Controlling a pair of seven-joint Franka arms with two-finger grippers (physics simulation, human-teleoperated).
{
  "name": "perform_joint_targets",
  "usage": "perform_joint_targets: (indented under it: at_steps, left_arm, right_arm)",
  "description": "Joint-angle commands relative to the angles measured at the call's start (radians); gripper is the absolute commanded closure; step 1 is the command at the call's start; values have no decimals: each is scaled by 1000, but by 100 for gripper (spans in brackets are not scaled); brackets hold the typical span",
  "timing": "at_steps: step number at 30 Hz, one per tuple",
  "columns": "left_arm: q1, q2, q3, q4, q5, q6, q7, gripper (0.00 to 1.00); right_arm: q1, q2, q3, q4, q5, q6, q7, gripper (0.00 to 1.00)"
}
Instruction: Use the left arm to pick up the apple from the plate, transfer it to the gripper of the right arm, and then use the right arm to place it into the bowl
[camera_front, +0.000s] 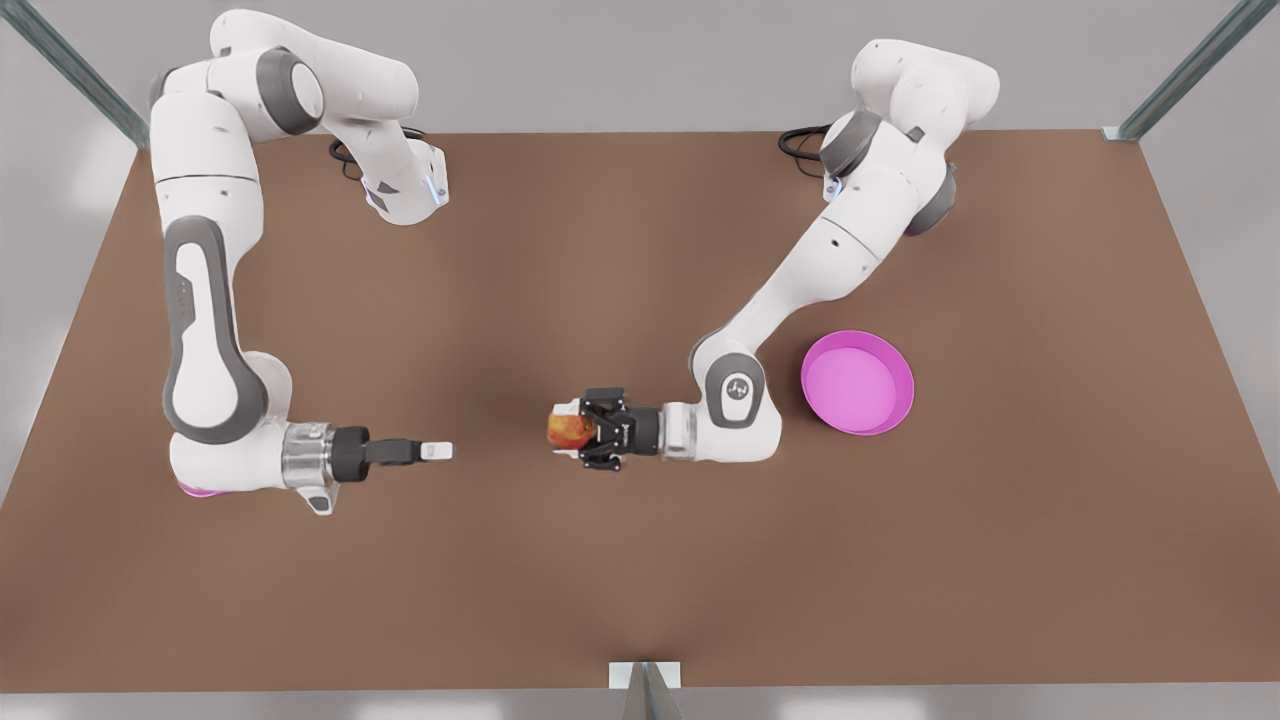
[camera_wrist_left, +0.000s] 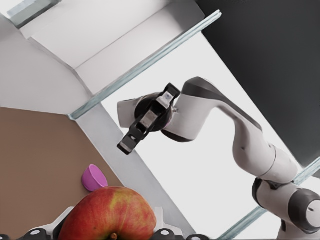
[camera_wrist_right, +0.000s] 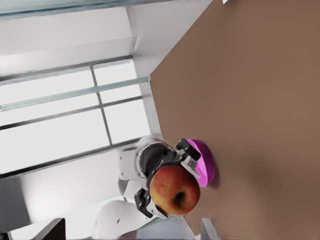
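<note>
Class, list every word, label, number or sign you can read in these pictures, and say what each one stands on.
No text can be read.
Small pale mark on the grey joint cap of the left arm: too small to read.
The left gripper holds the apple; the right gripper waits facing it.

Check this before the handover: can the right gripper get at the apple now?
Probably yes: the apple juts from the left gripper toward the open right gripper, nothing between them.
</note>
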Motion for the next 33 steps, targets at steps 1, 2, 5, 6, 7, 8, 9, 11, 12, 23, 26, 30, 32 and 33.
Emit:
perform_joint_targets:
  at_steps: [1,2,5,6,7,8,9,11,12,23,26,30,32,33]
  left_arm:
    - [-8,32,-22,51,-14,135,916,33]
    - [-8,42,-23,66,-15,153,933,33]
    - [-7,52,-46,88,-17,183,943,33]
    - [-8,53,-46,88,-15,183,945,33]
    - [-8,53,-46,88,-17,186,945,33]
    - [-14,53,-54,88,-17,199,945,33]
    - [-16,58,-66,88,-17,210,945,33]
    - [-16,59,-68,88,-17,212,945,33]
    - [-16,59,-68,88,-17,212,945,33]
    - [-16,59,-82,100,-17,221,943,33]
    - [-16,59,-82,100,-17,224,943,33]
    - [-20,59,-82,100,-17,226,943,33]
    - [-21,59,-82,100,-17,226,943,33]
    - [-24,59,-82,100,-17,227,943,32]
  right_arm:
    - [1,0,24,-18,30,21,-373,0]
    - [1,0,42,-22,30,41,-377,0]
    - [3,0,113,-46,30,159,-434,0]
    - [1,3,156,-48,31,259,-435,0]
    - [1,7,181,-46,48,322,-435,0]
    - [24,10,181,-46,94,368,-484,0]
    - [25,18,181,-46,102,375,-526,0]
    - [20,41,179,-46,103,375,-627,0]
    - [15,50,178,-48,103,372,-652,0]
    - [-3,61,184,-130,105,322,-747,0]
    - [29,64,184,-126,177,334,-784,0]
    - [61,78,182,-107,208,385,-788,0]
    - [69,81,182,-104,208,400,-788,0]
    - [74,98,184,-103,209,401,-813,0]
